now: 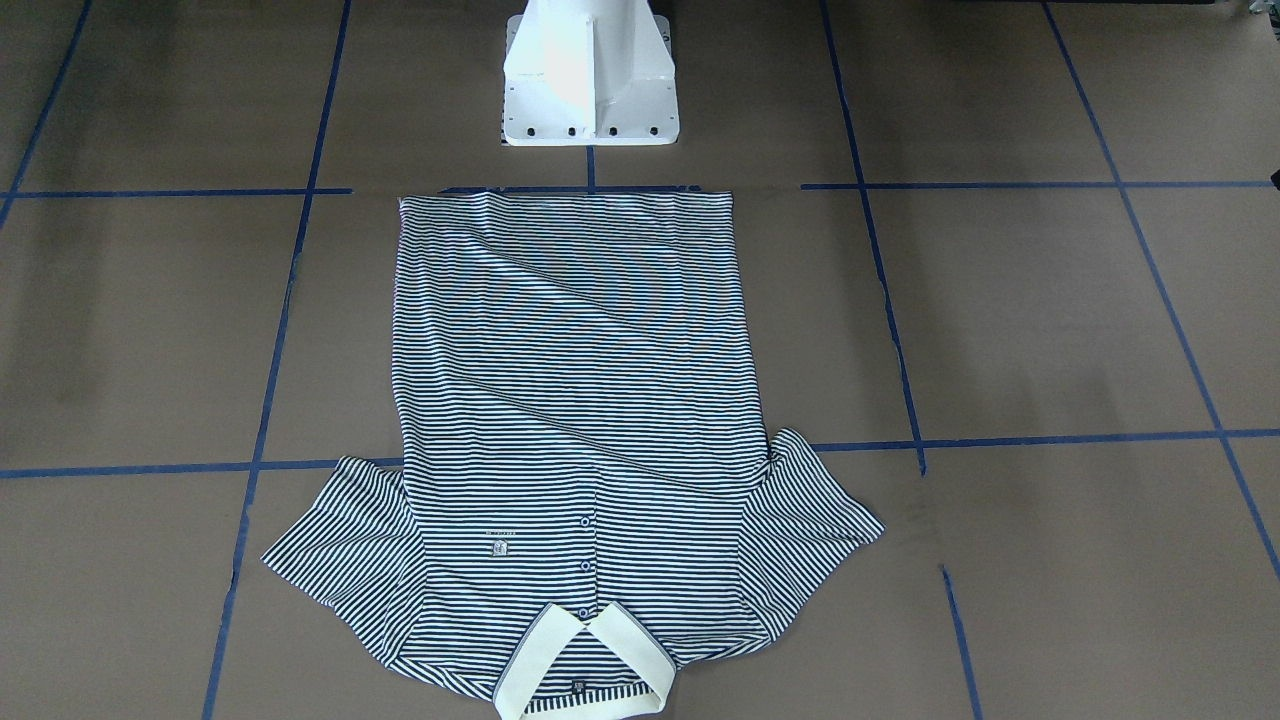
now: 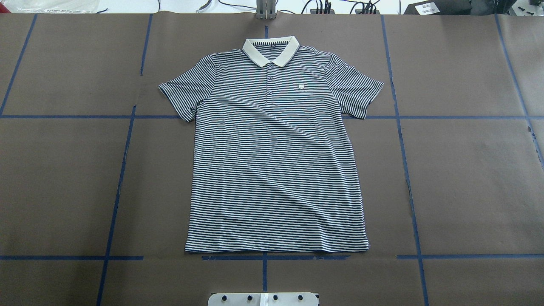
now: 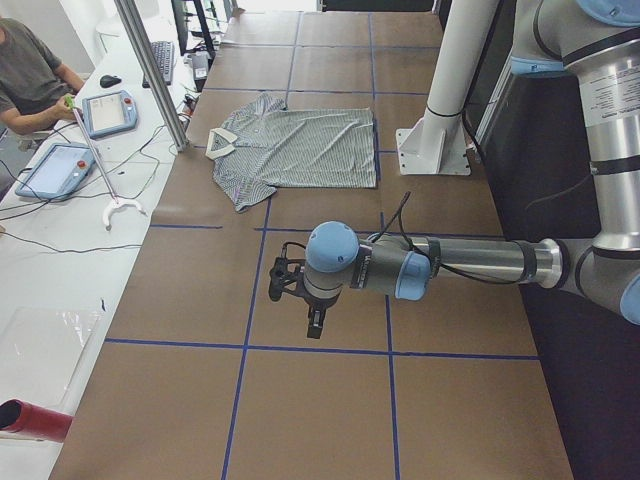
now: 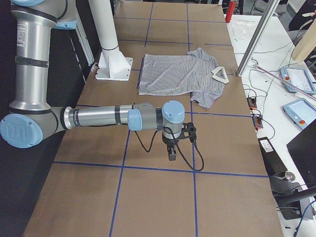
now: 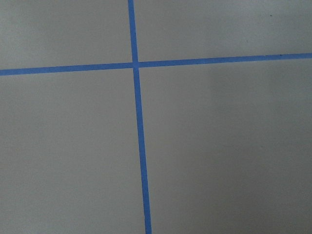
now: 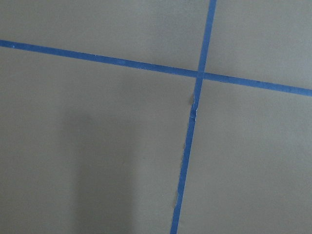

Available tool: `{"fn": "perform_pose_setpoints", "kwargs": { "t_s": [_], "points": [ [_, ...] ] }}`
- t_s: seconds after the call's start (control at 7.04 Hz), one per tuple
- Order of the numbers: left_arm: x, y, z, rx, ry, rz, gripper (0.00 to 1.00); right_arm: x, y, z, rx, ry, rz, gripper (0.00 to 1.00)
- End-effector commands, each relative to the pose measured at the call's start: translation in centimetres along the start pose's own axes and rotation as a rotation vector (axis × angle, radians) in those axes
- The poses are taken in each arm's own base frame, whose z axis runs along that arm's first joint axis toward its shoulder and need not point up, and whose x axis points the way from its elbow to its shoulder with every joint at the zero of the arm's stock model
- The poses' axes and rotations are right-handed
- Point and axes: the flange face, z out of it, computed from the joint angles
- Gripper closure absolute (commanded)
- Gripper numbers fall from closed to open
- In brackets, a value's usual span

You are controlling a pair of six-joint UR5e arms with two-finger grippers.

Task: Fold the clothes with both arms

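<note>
Left gripper (image 3: 316, 323), right gripper (image 4: 172, 154): both empty, open or closed unclear; striped polo shirt (image 2: 276, 170) lies flat.

A polo shirt (image 2: 276, 170) in thin navy and white horizontal stripes, with a plain cream collar (image 2: 270, 50), lies on a dull brown surface (image 2: 467, 170) marked into a grid by blue tape lines (image 2: 117, 199). The pedestal (image 1: 588, 75) is glossy white. The left arm (image 3: 480, 262) and right arm (image 4: 98, 117) are silver-grey with light-blue joint caps. The left tool (image 3: 315, 325) and right tool (image 4: 171, 154) are black.
</note>
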Motion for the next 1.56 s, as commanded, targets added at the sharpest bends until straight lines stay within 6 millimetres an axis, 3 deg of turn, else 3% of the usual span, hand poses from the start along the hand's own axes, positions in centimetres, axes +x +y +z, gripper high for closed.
{"fn": "perform_pose_setpoints", "kwargs": {
  "t_s": [0.0, 0.57, 1.14, 1.28, 1.42],
  "points": [
    [0.4, -0.3, 0.0, 0.005, -0.001, 0.022, 0.00, 0.8, 0.7, -0.1, -0.001, 0.000, 0.023, 0.00],
    [-0.2, -0.1, 0.5, -0.014, -0.016, -0.005, 0.00, 1.9, 0.6, 1.2, -0.019, 0.001, 0.025, 0.00],
    [-1.4, 0.2, 0.7, -0.081, -0.117, -0.080, 0.00, 3.5, 2.3, 3.2, -0.063, -0.032, 0.078, 0.00],
    [-1.4, 0.0, 0.8, -0.083, -0.108, -0.083, 0.00, 3.4, 2.5, 3.3, -0.064, -0.055, 0.084, 0.00],
    [-0.9, -0.7, 0.5, -0.074, -0.099, -0.072, 0.00, 1.5, 1.5, 3.2, -0.032, -0.058, 0.014, 0.00]
  ]
}}
